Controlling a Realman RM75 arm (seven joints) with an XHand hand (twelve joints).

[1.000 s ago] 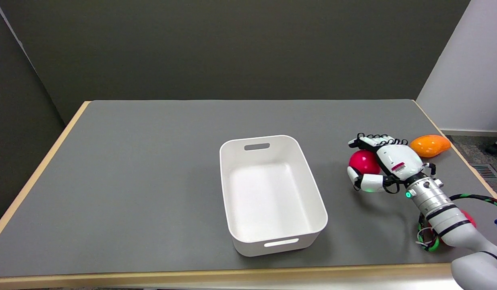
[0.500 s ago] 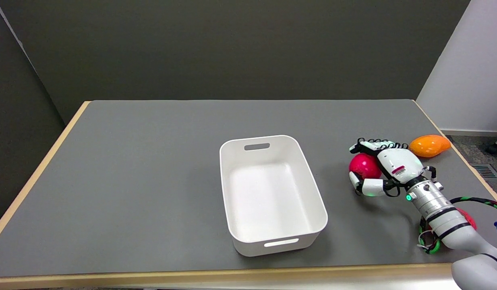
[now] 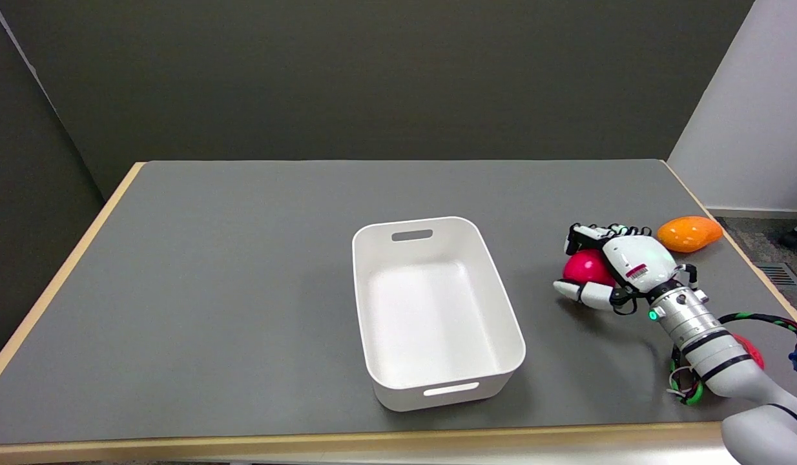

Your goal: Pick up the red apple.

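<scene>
One hand closing round the apple, right of the tub.

On the table (image 3: 243,258), the white tub (image 3: 431,310) sits mid-surface; the right hand (image 3: 615,268) cups the red apple (image 3: 586,266), fingers over, thumb under, likely for lifting. Contact underneath is hidden. An orange fruit (image 3: 688,234) lies beyond; something red (image 3: 752,349) peeks behind the forearm.
</scene>
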